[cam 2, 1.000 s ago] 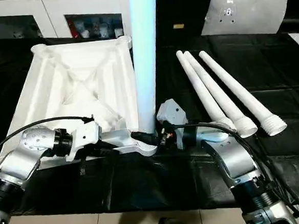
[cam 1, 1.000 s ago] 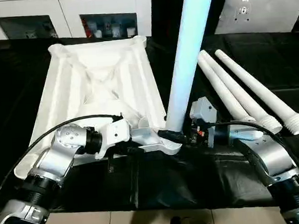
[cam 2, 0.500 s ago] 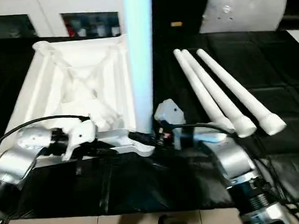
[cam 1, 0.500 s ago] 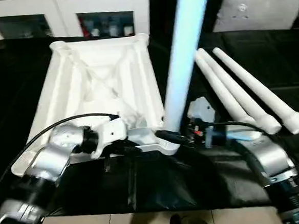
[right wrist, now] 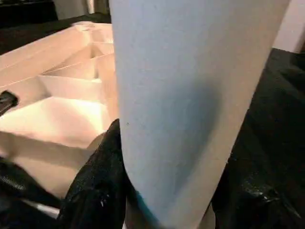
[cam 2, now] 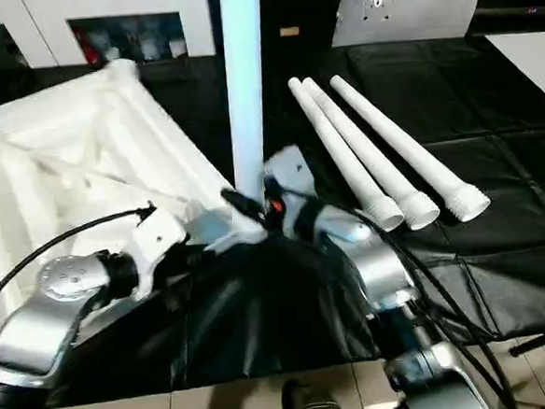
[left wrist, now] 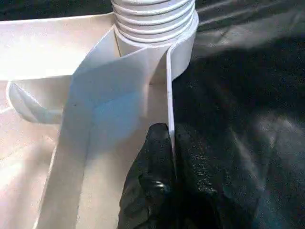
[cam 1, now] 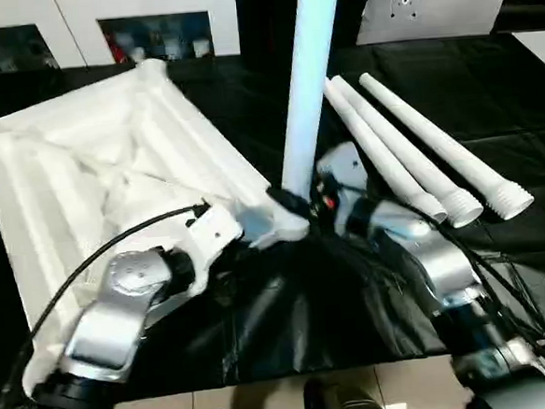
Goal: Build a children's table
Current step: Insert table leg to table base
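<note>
The white table top [cam 1: 92, 170] lies upside down on the black-covered desk [cam 1: 489, 86], its X-ribbed underside facing up and one corner turned toward the robot. At that near corner socket [cam 1: 279, 225] a long white leg [cam 1: 303, 81] stands upright, its threaded end [left wrist: 155, 19] sitting in the socket's round collar. The left gripper [left wrist: 167, 181] has its jaws pinched nearly together on the thin side wall [left wrist: 170, 100] of the table top just beside the socket, one black finger on each face of the wall. The right gripper [right wrist: 167, 191] comes in from the other side with its jaws about half spread and closed around the lower part of the upright leg, a black finger [right wrist: 97, 181] pressing on one flank of it. Three more legs [cam 1: 419, 157] lie side by side on the desk to the right of the table top, their threaded ends pointing toward the robot and close together, well apart from both grippers. White cabinets [cam 1: 101, 20] stand behind the desk.
</note>
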You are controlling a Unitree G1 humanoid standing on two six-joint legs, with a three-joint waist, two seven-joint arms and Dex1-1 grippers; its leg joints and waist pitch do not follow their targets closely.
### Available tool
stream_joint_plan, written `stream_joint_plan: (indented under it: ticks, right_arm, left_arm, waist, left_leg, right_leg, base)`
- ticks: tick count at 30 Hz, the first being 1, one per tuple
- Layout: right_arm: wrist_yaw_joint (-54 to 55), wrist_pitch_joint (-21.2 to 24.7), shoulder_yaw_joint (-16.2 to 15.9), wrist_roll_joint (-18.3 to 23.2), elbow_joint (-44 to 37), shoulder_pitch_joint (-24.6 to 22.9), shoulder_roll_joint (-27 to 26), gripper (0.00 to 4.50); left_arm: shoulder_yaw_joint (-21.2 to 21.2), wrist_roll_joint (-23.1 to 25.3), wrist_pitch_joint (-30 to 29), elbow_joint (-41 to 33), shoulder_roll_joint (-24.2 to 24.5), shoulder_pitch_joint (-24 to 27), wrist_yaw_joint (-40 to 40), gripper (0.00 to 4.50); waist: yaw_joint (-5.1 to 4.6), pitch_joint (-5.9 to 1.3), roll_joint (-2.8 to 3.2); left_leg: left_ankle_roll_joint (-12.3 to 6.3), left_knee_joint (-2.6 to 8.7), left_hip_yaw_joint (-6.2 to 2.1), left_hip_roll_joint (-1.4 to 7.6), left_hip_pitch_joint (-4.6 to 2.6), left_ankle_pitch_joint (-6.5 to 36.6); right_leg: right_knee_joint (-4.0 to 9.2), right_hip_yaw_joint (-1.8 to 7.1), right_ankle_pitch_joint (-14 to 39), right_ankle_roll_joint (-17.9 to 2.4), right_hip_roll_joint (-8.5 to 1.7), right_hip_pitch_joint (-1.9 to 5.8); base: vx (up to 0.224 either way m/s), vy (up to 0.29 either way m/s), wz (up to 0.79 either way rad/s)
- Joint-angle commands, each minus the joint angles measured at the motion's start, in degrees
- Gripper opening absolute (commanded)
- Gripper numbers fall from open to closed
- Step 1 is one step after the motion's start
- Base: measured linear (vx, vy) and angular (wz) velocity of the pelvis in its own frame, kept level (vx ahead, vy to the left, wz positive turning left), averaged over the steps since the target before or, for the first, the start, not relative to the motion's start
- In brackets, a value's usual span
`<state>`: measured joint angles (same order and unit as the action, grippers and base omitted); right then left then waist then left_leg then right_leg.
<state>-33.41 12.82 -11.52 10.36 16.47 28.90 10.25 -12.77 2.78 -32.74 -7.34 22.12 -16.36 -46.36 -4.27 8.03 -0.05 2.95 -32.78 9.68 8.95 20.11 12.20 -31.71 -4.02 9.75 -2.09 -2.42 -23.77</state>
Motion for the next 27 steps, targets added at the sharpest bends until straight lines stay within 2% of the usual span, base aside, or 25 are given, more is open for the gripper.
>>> stream_joint_plan:
  ticks: [1,7,10,11,13,15,19,22,23,25,27]
  right_arm:
    - [2.13,4.25,-2.32,-3.88,9.63,-3.56,-0.18,1.89]
    - [3.94,2.28,-1.37,-3.85,11.4,-3.32,-1.47,1.89]
    - [4.47,1.58,0.69,-2.3,12.86,-2.58,-2.76,1.89]
    - [4.43,1.4,0.78,-2.26,13.05,-2.43,-2.85,2.24]
    - [4.38,0.86,0.71,-2.5,13.23,-2.34,-2.87,2.62]
    - [4.3,0.49,0.9,-2.38,13.17,-2.41,-2.89,2.69]
    - [3.43,-0.99,1.46,-2.52,12.61,-3.29,-2.49,3.13]
    - [2.64,-2.69,1.21,-3.12,11.88,-4.14,-1.68,3.4]
    - [0.69,-2.09,1.78,-1.35,9.15,-5.72,-0.91,3.52]
    - [0.77,-2.78,2.33,-0.93,7.75,-6.64,-0.63,3.64]
    - [0.24,-3.27,3.18,-0.08,5.76,-7.83,-0.25,3.85]
  left_arm:
    - [-3.76,-0.85,0.95,-3.74,-1.12,-1.1,-0.97,0.0]
    - [-4.08,0.23,-2.03,-4.71,-0.93,-1.48,0.82,0.0]
    - [-3.78,0.86,-3.84,-4.4,-1.41,-1.8,2.3,0.0]
    - [-3.54,0.93,-4.77,-4.19,-1.64,-2.05,2.83,0.0]
    - [-2.86,1.4,-5.47,-3.21,-2.25,-2.72,4.24,0.0]
    - [-2.51,1.65,-5.43,-2.21,-2.34,-3.2,4.83,0.0]
    - [-2.62,2.38,-3.03,0.66,-1.23,-4.47,5.49,0.0]
    - [-2.77,2.11,-1.32,2.09,-0.61,-5.12,4.91,0.0]
    - [-3.25,2.07,1.1,3.97,0.28,-5.7,3.58,0.0]
    - [-3.32,1.97,1.78,4.53,0.63,-5.95,3.03,0.0]
    - [-3.25,1.82,2.42,5.22,0.98,-6.31,2.67,0.0]
  waist:
    - [0.65,-1.71,0.1]
    - [0.74,-1.94,0.32]
    - [0.75,-1.89,0.41]
    - [0.76,-1.85,0.44]
    - [0.79,-1.89,0.42]
    - [0.93,-1.98,0.49]
    - [1.93,-2.62,0.74]
    - [2.37,-2.88,0.85]
    - [2.66,-3.0,0.6]
    - [3.26,-3.02,0.65]
    - [3.43,-3.11,0.93]
  left_leg:
    - [-3.38,4.87,-2.54,4.18,0.13,19.75]
    - [-3.57,4.87,-2.26,4.41,0.39,17.36]
    - [-3.44,4.81,-2.25,4.29,0.21,17.88]
    - [-3.37,4.77,-2.26,4.29,0.15,18.11]
    - [-3.22,4.77,-2.27,4.27,0.12,18.21]
    - [-3.21,4.69,-2.15,4.27,-0.03,17.98]
    - [-3.87,4.56,-1.67,4.47,-0.04,13.81]
    - [-4.67,4.2,-1.36,4.21,0.14,11.16]
    - [-5.36,4.03,-1.19,4.05,0.28,9.95]
    - [-6.18,4.11,-1.21,4.24,0.26,8.55]
    - [-6.05,4.04,-1.2,4.16,0.2,8.51]
  right_leg:
    - [5.54,3.91,37.57,-5.53,-6.54,1.36]
    - [4.85,4.02,31.37,-8.28,-6.58,1.78]
    - [4.93,3.91,32.08,-8.56,-6.49,1.81]
    - [5.0,3.92,32.35,-8.51,-6.49,1.77]
    - [5.01,3.87,32.47,-8.44,-6.41,1.82]
    - [5.06,3.91,31.86,-8.52,-6.38,1.75]
    - [4.11,4.04,21.89,-11.37,-6.14,2.33]
    - [3.84,4.11,18.08,-12.75,-6.2,2.7]
    - [3.82,4.12,16.79,-12.86,-6.07,2.92]
    - [3.6,3.99,16.71,-12.5,-6.1,3.01]
    - [3.66,3.95,17.83,-12.32,-6.15,3.04]
  base:
    - [0.0,0.0,0.0]
    - [0.0,0.0,0.0]
    - [0.0,0.0,0.0]
    - [0.0,0.0,0.0]
    - [0.0,0.0,0.0]
    - [0.0,0.0,0.0]
    - [0.0,0.0,0.0]
    - [0.0,0.0,0.0]
    - [0.0,0.0,0.0]
    - [0.0,0.0,0.0]
    - [0.0,0.0,0.0]
